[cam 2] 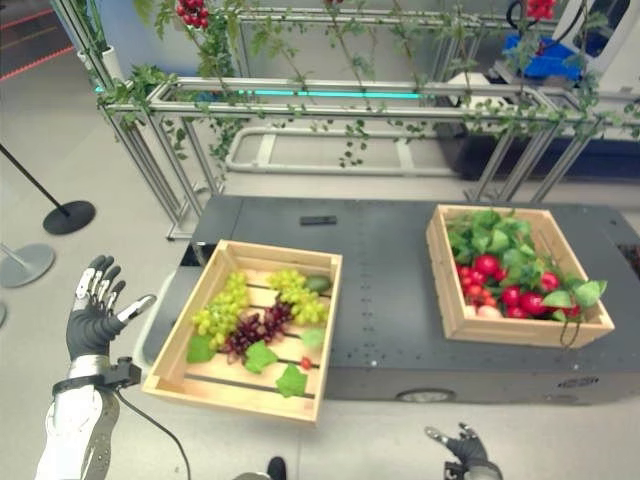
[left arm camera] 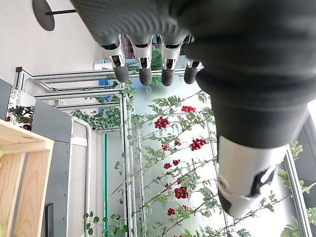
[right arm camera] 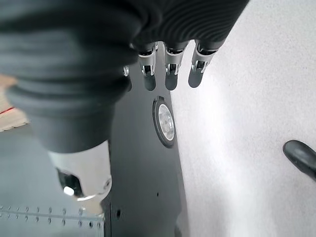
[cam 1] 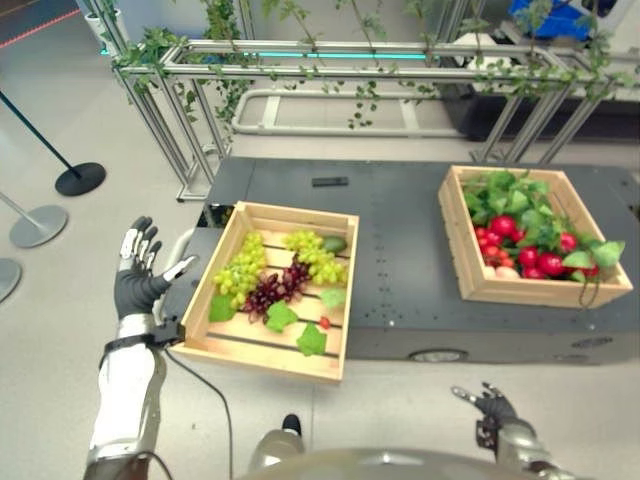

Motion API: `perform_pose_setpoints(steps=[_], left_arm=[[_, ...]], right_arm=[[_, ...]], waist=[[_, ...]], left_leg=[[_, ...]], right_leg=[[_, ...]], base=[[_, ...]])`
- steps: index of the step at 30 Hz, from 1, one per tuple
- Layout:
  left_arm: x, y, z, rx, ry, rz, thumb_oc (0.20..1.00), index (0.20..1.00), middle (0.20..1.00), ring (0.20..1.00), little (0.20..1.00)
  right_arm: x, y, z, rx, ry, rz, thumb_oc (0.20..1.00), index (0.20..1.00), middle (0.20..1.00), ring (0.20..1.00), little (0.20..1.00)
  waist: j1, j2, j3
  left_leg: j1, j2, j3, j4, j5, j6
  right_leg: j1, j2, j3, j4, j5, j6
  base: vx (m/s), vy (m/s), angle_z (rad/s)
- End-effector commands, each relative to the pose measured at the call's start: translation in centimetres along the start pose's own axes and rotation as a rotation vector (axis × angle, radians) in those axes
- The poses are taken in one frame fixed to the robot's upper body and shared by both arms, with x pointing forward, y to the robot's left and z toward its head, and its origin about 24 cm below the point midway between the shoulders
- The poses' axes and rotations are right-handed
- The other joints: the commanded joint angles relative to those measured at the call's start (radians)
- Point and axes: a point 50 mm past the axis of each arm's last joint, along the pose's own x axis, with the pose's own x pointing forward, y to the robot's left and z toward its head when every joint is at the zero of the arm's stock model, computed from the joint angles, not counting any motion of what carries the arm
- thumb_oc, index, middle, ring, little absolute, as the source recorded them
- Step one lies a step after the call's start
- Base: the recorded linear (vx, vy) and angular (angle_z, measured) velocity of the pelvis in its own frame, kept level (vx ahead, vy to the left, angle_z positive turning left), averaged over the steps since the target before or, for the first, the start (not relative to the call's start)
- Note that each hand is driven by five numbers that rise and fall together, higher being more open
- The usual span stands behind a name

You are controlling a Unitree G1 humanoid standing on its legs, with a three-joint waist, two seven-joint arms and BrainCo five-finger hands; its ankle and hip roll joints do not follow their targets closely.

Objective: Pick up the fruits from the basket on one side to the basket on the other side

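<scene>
A wooden crate [cam 1: 228, 349] on the left of the dark platform holds green grapes [cam 1: 240, 272], a dark purple bunch [cam 1: 277, 289], a second green bunch [cam 1: 318, 256] and leaves. A second wooden crate [cam 1: 470, 270] on the right holds red fruits [cam 1: 503, 226] among green leaves. My left hand [cam 1: 139, 280] is raised just left of the left crate, fingers straight and spread, holding nothing. My right hand [cam 1: 493, 406] hangs low in front of the platform, below the right crate, fingers relaxed and empty.
The dark grey platform [cam 1: 400, 260] carries both crates, with a small black object [cam 1: 330, 181] at its back. A metal trellis with vines [cam 1: 330, 60] stands behind. Stanchion bases [cam 1: 80, 178] stand on the floor at far left. A dark shoe [right arm camera: 301, 157] is on the floor.
</scene>
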Motion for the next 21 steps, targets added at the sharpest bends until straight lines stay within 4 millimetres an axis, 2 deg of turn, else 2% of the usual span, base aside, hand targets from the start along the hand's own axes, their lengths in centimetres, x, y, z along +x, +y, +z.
perform_pose_setpoints(steps=[1, 5, 7, 8, 10, 11, 12, 13, 16, 18, 21], left_arm=[[0.8, 0.0, 2.6, 0.026, -0.142, -0.002, 1.000, 1.000, 1.000, 1.000, 1.000], [0.7, 0.0, 2.8, 0.044, -0.147, -0.017, 1.000, 1.000, 1.000, 1.000, 1.000], [0.7, 0.0, 2.8, 0.047, -0.146, -0.015, 1.000, 1.000, 1.000, 1.000, 1.000], [0.7, 0.2, 2.8, 0.052, -0.149, -0.006, 1.000, 1.000, 1.000, 1.000, 1.000], [0.7, 0.2, 3.0, 0.052, -0.155, -0.007, 1.000, 1.000, 1.000, 1.000, 1.000], [0.7, 0.2, 2.9, 0.053, -0.153, -0.005, 1.000, 1.000, 1.000, 1.000, 1.000], [0.8, 0.2, 3.0, 0.051, -0.155, -0.005, 1.000, 1.000, 1.000, 1.000, 1.000], [0.8, 0.1, 3.0, 0.047, -0.156, -0.003, 1.000, 1.000, 1.000, 1.000, 1.000], [0.8, 0.1, 3.0, 0.049, -0.158, 0.000, 1.000, 1.000, 1.000, 1.000, 1.000], [0.9, -0.1, 2.8, 0.035, -0.152, -0.003, 1.000, 1.000, 1.000, 1.000, 1.000], [0.7, -0.3, 2.7, 0.032, -0.146, -0.022, 1.000, 1.000, 1.000, 1.000, 1.000]], right_arm=[[0.1, -1.3, 0.5, -0.005, -0.016, -0.030, 1.000, 1.000, 1.000, 1.000, 1.000], [-0.1, -1.3, -0.5, 0.012, 0.017, -0.035, 1.000, 1.000, 1.000, 1.000, 1.000], [-0.1, -1.3, -0.6, 0.012, 0.018, -0.034, 1.000, 1.000, 1.000, 1.000, 1.000], [-0.1, -1.4, -0.5, 0.021, 0.019, -0.039, 1.000, 1.000, 1.000, 1.000, 1.000], [-0.1, -1.3, -0.6, 0.021, 0.018, -0.035, 1.000, 1.000, 1.000, 1.000, 1.000], [-0.1, -1.1, -0.6, 0.016, 0.021, -0.029, 1.000, 1.000, 1.000, 1.000, 1.000], [-0.1, -1.0, -0.4, 0.012, 0.015, -0.023, 1.000, 1.000, 1.000, 1.000, 1.000], [-0.1, -1.1, -0.4, 0.014, 0.015, -0.025, 1.000, 1.000, 1.000, 1.000, 1.000], [-0.1, -0.8, -0.6, 0.019, 0.022, -0.020, 1.000, 1.000, 1.000, 1.000, 1.000], [-0.1, -0.6, -0.7, 0.007, 0.024, -0.014, 1.000, 1.000, 1.000, 1.000, 1.000], [-0.2, -0.7, -0.8, -0.008, 0.032, -0.015, 1.000, 1.000, 1.000, 1.000, 1.000]], waist=[[0.002, 0.039, -0.010], [-0.004, 0.041, -0.013], [-0.007, 0.042, -0.010], [-0.011, 0.050, -0.007], [-0.012, 0.057, -0.004], [-0.017, 0.060, 0.000], [-0.031, 0.060, 0.006], [-0.045, 0.060, 0.010], [-0.025, 0.051, 0.004], [-0.025, 0.044, -0.001], [-0.010, 0.038, -0.009]], left_leg=[[-0.012, 0.020, -0.033, 0.060, -0.089, -0.032], [0.004, -0.026, -0.053, 0.054, -0.107, -0.007], [0.012, -0.034, -0.055, 0.049, -0.109, -0.001], [0.024, -0.046, -0.053, 0.041, -0.112, 0.007], [0.031, -0.054, -0.055, 0.037, -0.112, 0.012], [0.037, -0.059, -0.059, 0.034, -0.112, 0.018], [0.048, -0.067, -0.066, 0.030, -0.111, 0.025], [0.056, -0.073, -0.073, 0.027, -0.110, 0.027], [0.058, -0.068, -0.073, 0.021, -0.102, 0.017], [0.053, -0.060, -0.077, 0.022, -0.098, 0.009], [0.046, -0.047, -0.063, 0.024, -0.093, 0.002]], right_leg=[[-0.053, -0.038, -0.048, -0.021, 0.067, -0.013], [-0.047, -0.108, -0.067, 0.032, 0.088, 0.021], [-0.052, -0.129, -0.064, 0.052, 0.093, 0.031], [-0.059, -0.164, -0.063, 0.082, 0.110, 0.048], [-0.065, -0.178, -0.053, 0.110, 0.111, 0.054], [-0.076, -0.182, -0.023, 0.151, 0.103, 0.055], [-0.110, -0.167, 0.051, 0.209, 0.082, 0.051], [-0.135, -0.139, 0.094, 0.219, 0.073, 0.051], [-0.132, -0.105, 0.086, 0.155, 0.056, 0.036], [-0.130, -0.072, 0.107, 0.117, 0.055, 0.030], [-0.107, -0.055, 0.090, 0.078, 0.057, 0.029]], base=[[0.00, 0.131, 0.10], [-0.01, 0.228, 0.12], [0.00, 0.199, 0.14], [-0.01, 0.197, 0.10], [0.00, 0.149, -0.01], [0.03, 0.149, -0.09], [0.05, 0.117, -0.06], [0.05, 0.047, 0.05], [0.02, -0.077, -0.04], [0.02, -0.131, -0.03], [0.01, -0.094, 0.11]])
